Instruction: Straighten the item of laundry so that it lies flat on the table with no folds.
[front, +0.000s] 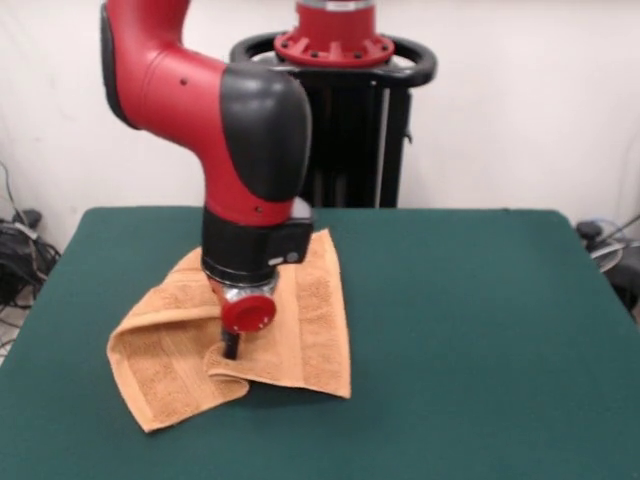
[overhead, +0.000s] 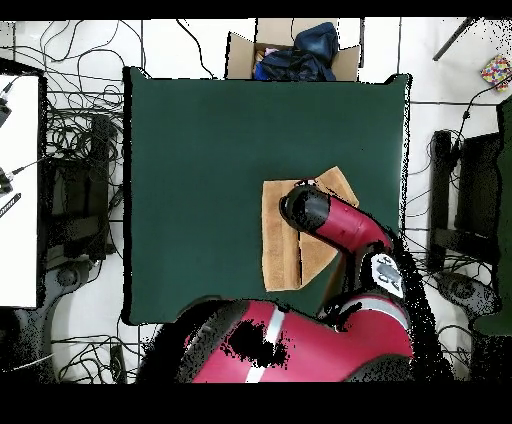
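The item of laundry (front: 312, 330) is an orange-tan towel lying on the left half of the green table (front: 480, 330). Its left part (front: 165, 365) is folded over itself and its front edge curls into a rumpled ridge. My gripper (front: 231, 348) points straight down onto the towel at that ridge, just below the red disc on the wrist. In the overhead view the towel (overhead: 279, 250) lies near the table's (overhead: 200, 180) right side. The arm's head (overhead: 306, 210) covers the towel's middle and hides the gripper.
A cardboard box (overhead: 290, 50) holding dark blue cloth stands beyond the table's top edge in the overhead view. Cables cover the floor at the left. A white desk (overhead: 20, 190) is at the far left, and dark stands flank both sides.
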